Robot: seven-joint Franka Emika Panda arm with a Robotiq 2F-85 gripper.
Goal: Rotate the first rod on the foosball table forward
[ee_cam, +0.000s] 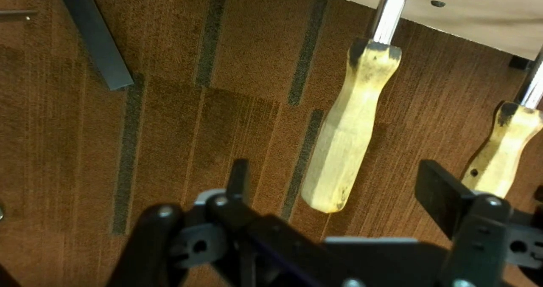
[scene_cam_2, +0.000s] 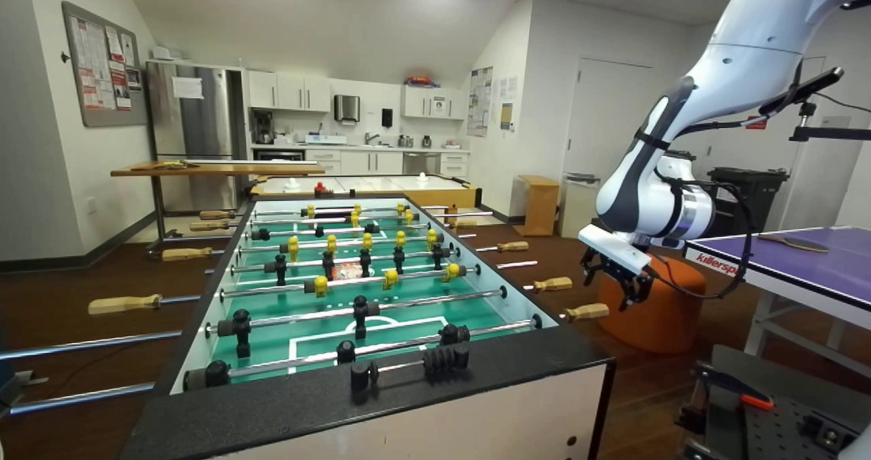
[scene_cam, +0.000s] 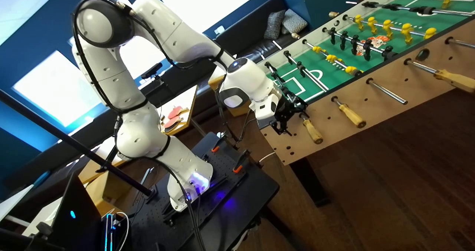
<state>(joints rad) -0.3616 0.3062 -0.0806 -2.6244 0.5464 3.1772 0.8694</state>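
Although your gripper [ee_cam: 334, 170] is roughly lined up with the first rod's handle [ee_cam: 348, 130], you hold nothing: its fingers [ee_cam: 238, 181] stand wide apart, and in the wrist view the free end of the handle shows between them with a gap on either side. Judging from this, you are at the approach; the grasp, the forward turn and the letting-go all look left to do. In an exterior view the gripper looks to hang above the free end of the first rod's handle [scene_cam_2: 586, 312], so you probably need to come down before closing, though the exact height is hard to read.

Beside that handle, toward the middle of the table [scene_cam_2: 306, 416], you have the second rod's handle [ee_cam: 502, 149], partly hidden by a finger in the wrist view; give it room. Inward from the first rod's handle, the first rod [scene_cam_2: 292, 362] passes through the table's side and crosses its sunken playing box [scene_cam_2: 469, 310], which holds the rods [scene_cam_2: 435, 299] with their black figures [scene_cam_2: 360, 318] and yellow figures [scene_cam_2: 390, 279]. You cannot tell reliably how far the first rod's own figures are turned. Well apart from the handle, across the room, stands a dark bin [scene_cam_2: 762, 194]; you cannot see what is in it.
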